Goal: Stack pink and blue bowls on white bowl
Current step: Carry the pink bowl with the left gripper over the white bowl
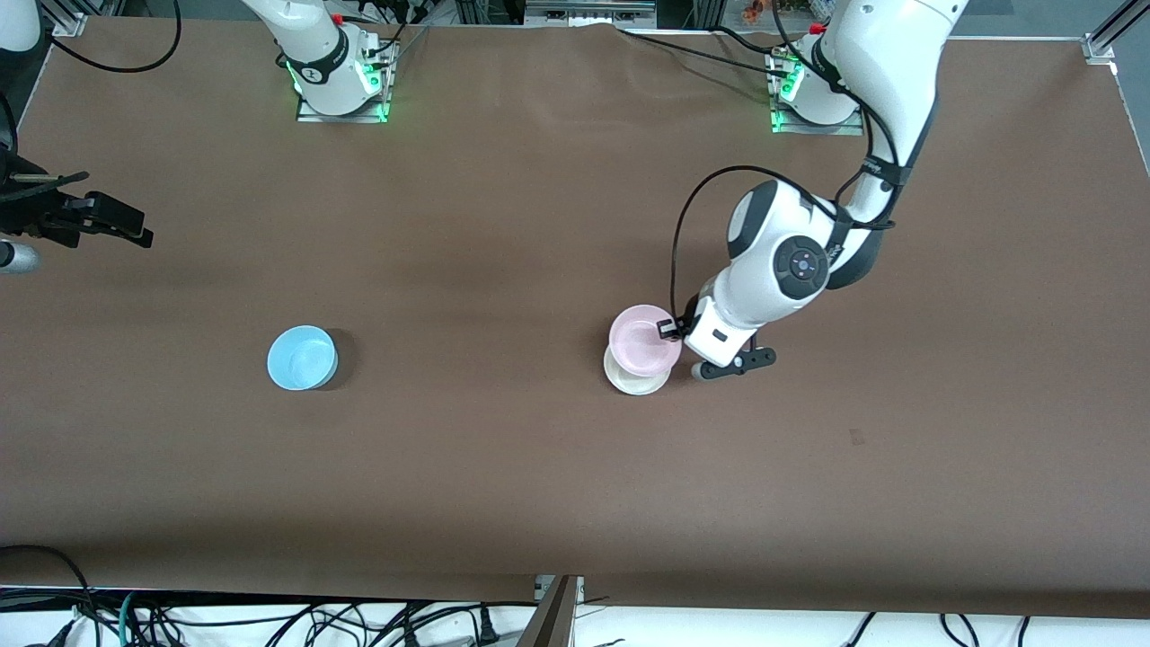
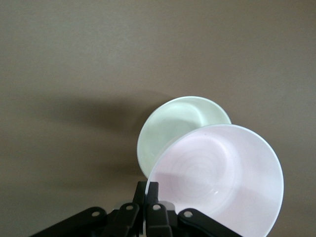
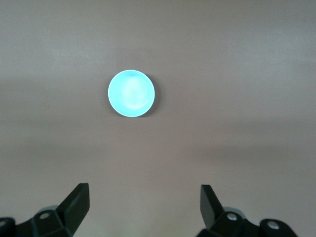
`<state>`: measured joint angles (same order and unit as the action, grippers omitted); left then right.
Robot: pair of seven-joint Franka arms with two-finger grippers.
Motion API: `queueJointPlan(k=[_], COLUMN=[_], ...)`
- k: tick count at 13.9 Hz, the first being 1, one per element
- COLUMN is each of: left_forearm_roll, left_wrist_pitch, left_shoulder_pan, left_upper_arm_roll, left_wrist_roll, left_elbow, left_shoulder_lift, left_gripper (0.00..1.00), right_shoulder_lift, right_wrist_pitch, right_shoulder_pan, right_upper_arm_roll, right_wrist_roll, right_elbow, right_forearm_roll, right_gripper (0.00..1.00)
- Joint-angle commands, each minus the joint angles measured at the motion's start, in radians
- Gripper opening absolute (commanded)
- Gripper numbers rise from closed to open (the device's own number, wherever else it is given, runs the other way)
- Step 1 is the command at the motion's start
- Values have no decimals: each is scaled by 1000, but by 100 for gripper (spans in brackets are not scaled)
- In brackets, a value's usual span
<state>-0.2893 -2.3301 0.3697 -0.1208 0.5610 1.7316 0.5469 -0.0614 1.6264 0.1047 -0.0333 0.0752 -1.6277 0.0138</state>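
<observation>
Left gripper [image 1: 672, 329] is clamped tight on the rim of the pink bowl [image 1: 643, 340], pinching it at about 3 o'clock in the front view. The pink bowl hangs over the white bowl [image 1: 636, 377], overlapping it but off-centre. Right gripper [image 3: 144, 202] waits high up at its arm's end of the table [image 1: 503, 225], jaws spread wide, holding nothing. The blue bowl [image 1: 302, 358] sits alone on the brown table, well apart from the other two, toward the right arm's end.

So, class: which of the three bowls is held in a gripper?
The pink bowl, pinched by its rim in the left gripper over the white bowl; the blue bowl sits alone.
</observation>
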Motion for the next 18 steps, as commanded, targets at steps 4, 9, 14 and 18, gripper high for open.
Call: queueJointPlan(k=[4,9,14,18], left_forearm_roll=[56,88,88,88], left_wrist_pitch=[-72,-71,-71,-71], left_shoulder_pan=[6,5,3,0], left_upper_arm_roll=[-19,-39,-39,-39], left_wrist_roll=[14,13,-1,-25], left_elbow=[-24,-10,-9,-7], left_shoulder_lift=[59,59,65,70], left_gripper=[0,0,0,0], right_shoulder_lift=[-6,-8,-8,-8], right_wrist_pitch=[-5,-5,-5,-5], right_shoulder_pan=[10,10,10,9], right_upper_arm_roll=[-4,7,7,7], right_wrist_roll=[12,12,12,12], right_elbow=[17,17,17,17], right_forearm_roll=[-8,-5,-3,-3], right_gripper=[99,99,99,99])
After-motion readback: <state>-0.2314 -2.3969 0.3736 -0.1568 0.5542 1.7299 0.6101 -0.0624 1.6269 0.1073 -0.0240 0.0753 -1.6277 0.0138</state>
